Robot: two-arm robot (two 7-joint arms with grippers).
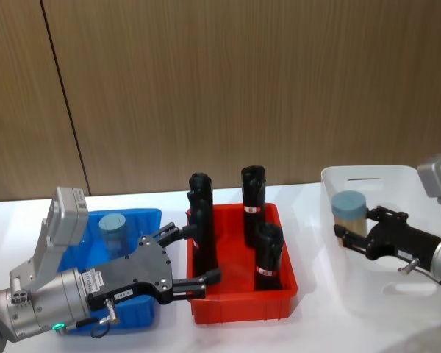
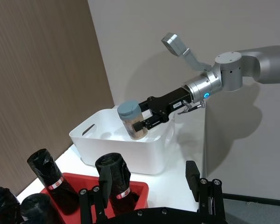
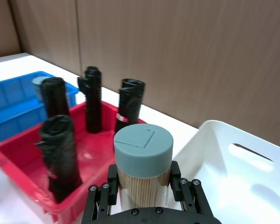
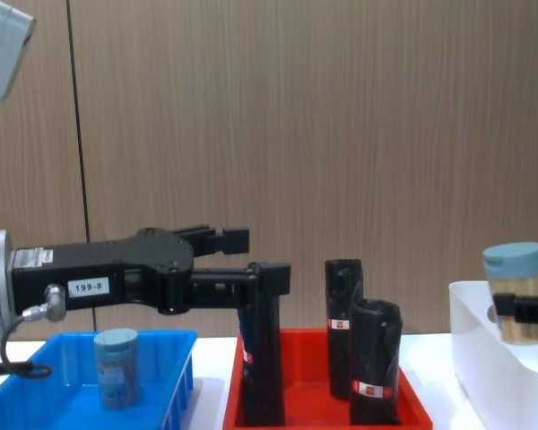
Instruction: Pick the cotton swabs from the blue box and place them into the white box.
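Observation:
My right gripper (image 1: 348, 234) is shut on a jar of cotton swabs (image 1: 349, 210), a clear jar with a grey-blue lid. It holds the jar upright just inside the left side of the white box (image 1: 367, 175). The right wrist view has the same jar (image 3: 142, 158) between the fingers, with the white box (image 3: 233, 140) beyond it. A second jar of cotton swabs (image 1: 114, 232) stands in the blue box (image 1: 143, 215). My left gripper (image 1: 197, 252) is open with nothing in it, above the gap between the blue box and the red tray, right of that jar.
A red tray (image 1: 239, 309) between the two boxes holds several tall black wrapped rolls (image 1: 252, 202); no roll stands between my left gripper's fingers. A wood-panelled wall runs behind the white table.

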